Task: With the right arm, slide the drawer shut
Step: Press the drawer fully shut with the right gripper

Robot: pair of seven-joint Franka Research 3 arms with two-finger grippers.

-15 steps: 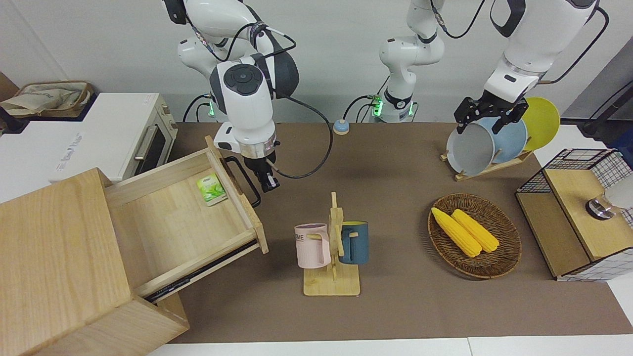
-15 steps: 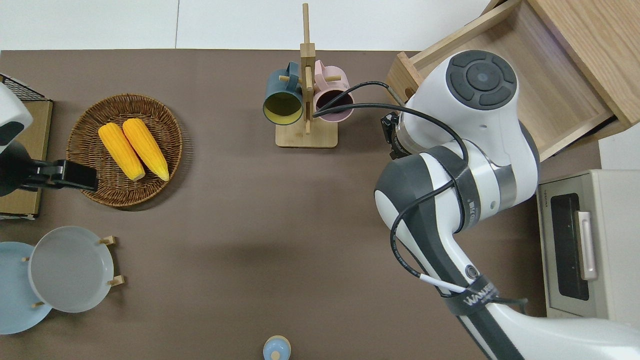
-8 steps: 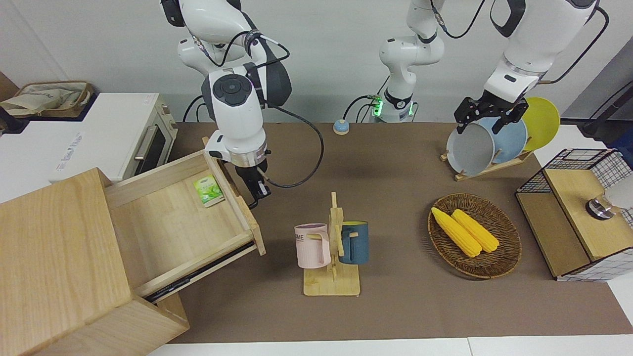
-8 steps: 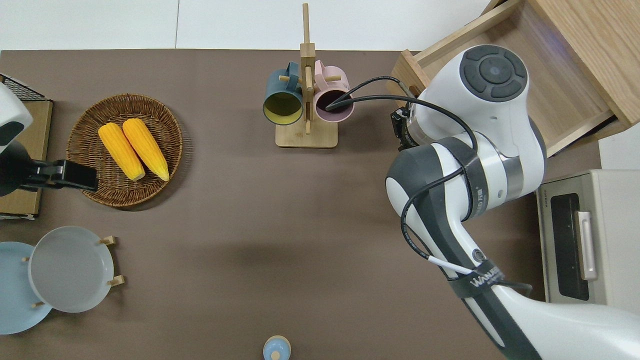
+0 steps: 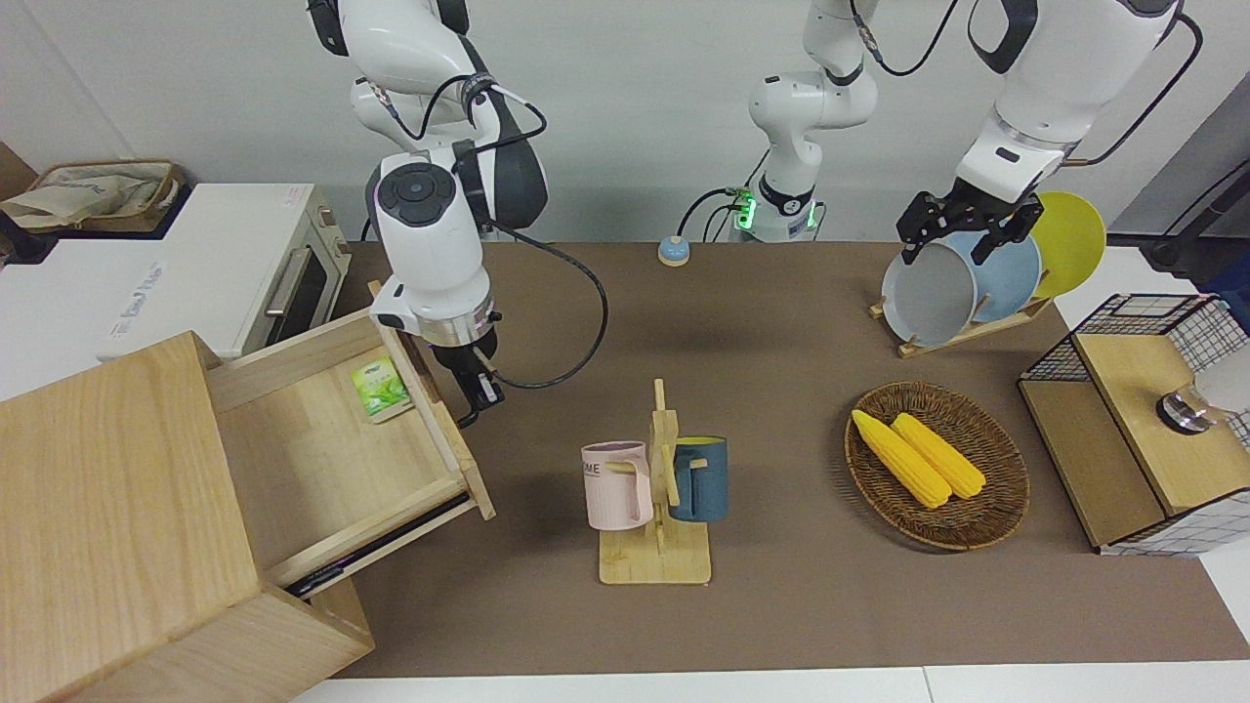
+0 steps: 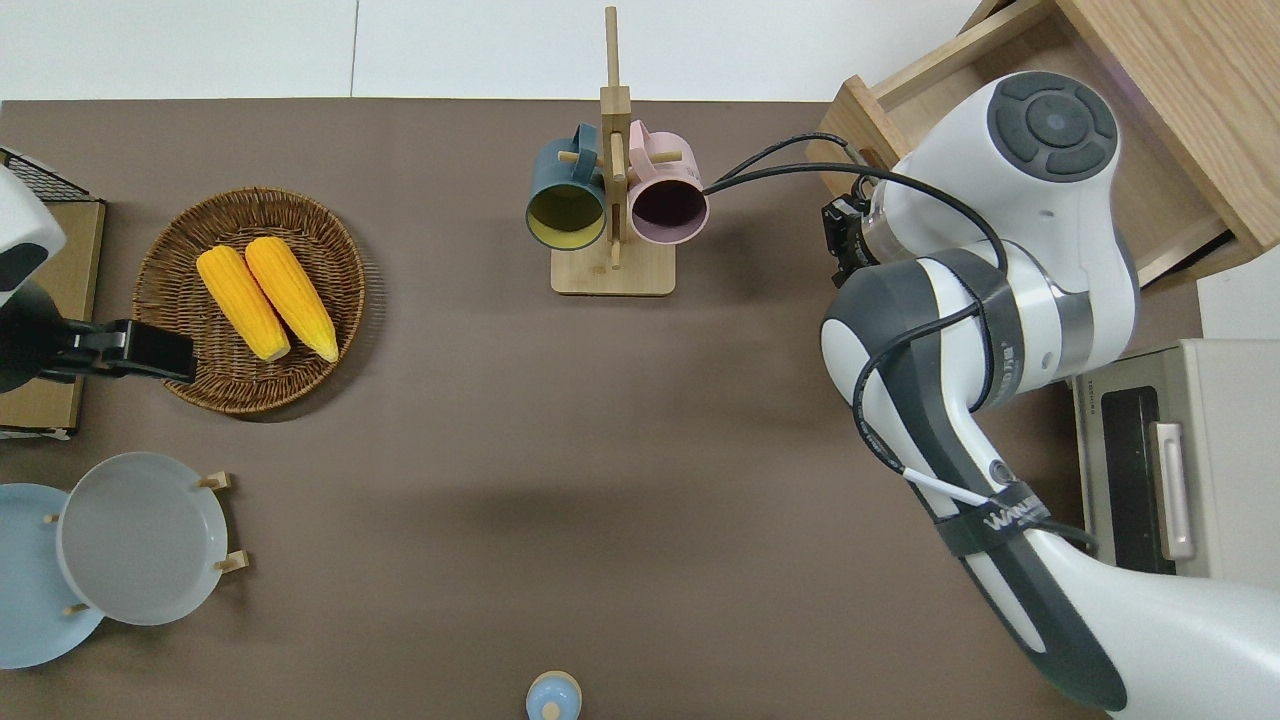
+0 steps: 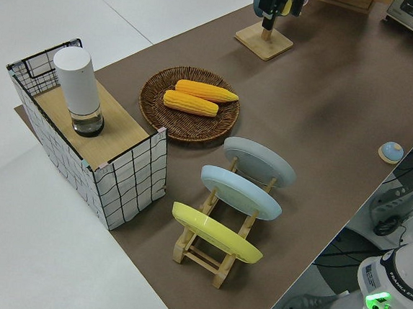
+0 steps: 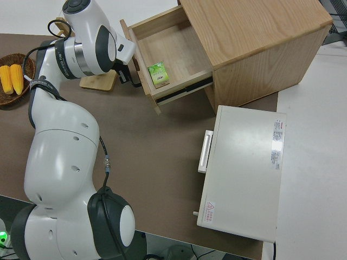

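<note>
I am looking at a brown-topped table [image 5: 781, 605] against a white wall. The light-wood cabinet [image 5: 117, 527] is sitting at the right arm's end with its drawer [image 5: 332, 459] standing partly open and a green packet [image 5: 381, 388] lying inside. My right gripper [image 5: 479, 386] is pressing at the drawer's front by the black handle; I cannot tell how far its fingers are parted. The left arm is parked.
</note>
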